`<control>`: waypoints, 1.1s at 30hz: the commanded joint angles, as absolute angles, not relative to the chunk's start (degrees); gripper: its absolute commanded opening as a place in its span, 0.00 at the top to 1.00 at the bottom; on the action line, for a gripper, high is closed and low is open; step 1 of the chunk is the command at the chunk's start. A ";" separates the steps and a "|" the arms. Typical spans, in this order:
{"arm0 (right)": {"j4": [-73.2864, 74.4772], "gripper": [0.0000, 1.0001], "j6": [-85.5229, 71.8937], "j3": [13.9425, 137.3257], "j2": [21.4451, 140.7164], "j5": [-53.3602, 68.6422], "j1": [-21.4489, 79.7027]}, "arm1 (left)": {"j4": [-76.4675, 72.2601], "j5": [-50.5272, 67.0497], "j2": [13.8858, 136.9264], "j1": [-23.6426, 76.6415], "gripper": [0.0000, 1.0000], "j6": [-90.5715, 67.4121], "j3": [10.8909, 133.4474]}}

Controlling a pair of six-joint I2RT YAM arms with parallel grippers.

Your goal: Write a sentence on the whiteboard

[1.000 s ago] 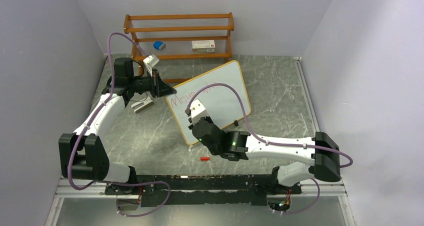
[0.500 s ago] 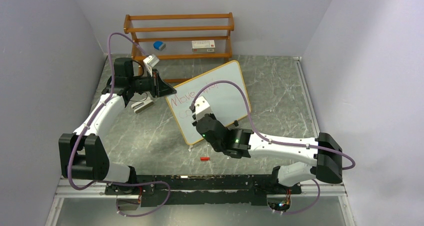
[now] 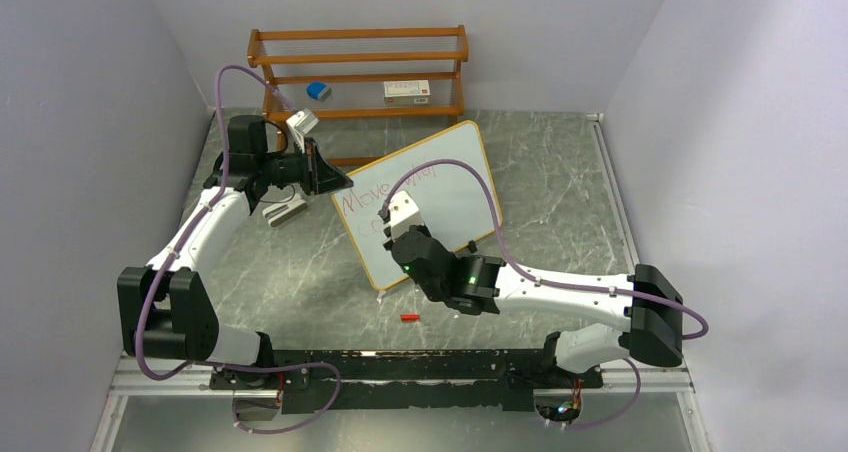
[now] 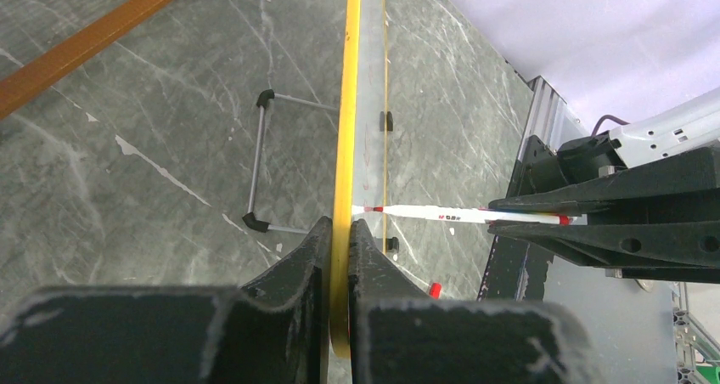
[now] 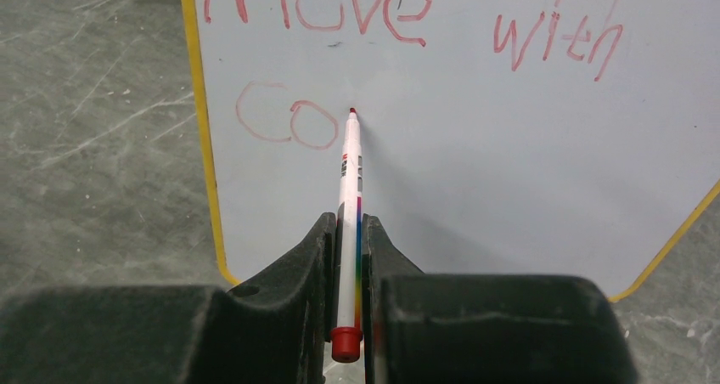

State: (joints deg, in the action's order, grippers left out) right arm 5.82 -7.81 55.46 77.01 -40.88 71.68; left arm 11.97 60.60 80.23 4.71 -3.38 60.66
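Found the right gripper (image 5: 349, 227) clamped shut on the marker (image 5: 350, 172), red end plug behind the fingers, red tip ahead of them and touching the whiteboard (image 5: 509, 163). Read "Move with" in red along the line beyond the tip. Read "Co" on the second line, just left of the tip.

Compared against the overhead views of the last second. Saw the right wrist carried a little forward and rightward across the board over the first half second, then barely shifted over the last half. Took that as the "o" closed and the tip set down where the next letter starts. Judged the sentence part-written: one line down, second line only two letters in, plenty of bare white right of the tip and nearer the fingers.

Found the left gripper (image 4: 340, 231) closed on the yellow frame (image 4: 346, 104) of the board, edge pinched between both fingers. Noted the board propped on its wire stand (image 4: 259, 159) ahead of that hand. Saw no change in the left arm across the three overhead views. Counted that as a steady brace against the pen's push.

Spotted the red marker cap (image 3: 407, 318) lying on the table (image 3: 560, 182), on the near side of the right wrist, apart from the board. Left the shelf rack (image 3: 357, 59), beyond the left hand, out of the reckoning.
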 commanded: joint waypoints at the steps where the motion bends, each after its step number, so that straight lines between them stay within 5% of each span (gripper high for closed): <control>1: 4.84 1.00 -8.13 55.68 77.90 -40.52 71.30 | 12.74 57.79 79.72 4.66 0.95 -0.70 60.34; 33: 10.84 1.00 -12.14 55.19 76.58 -39.91 71.49 | 12.83 57.94 79.81 4.66 0.95 -0.66 60.46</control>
State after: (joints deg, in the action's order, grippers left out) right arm 11.46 -11.81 55.53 77.38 -40.27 71.75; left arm 12.05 60.05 80.23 4.71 -3.38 60.66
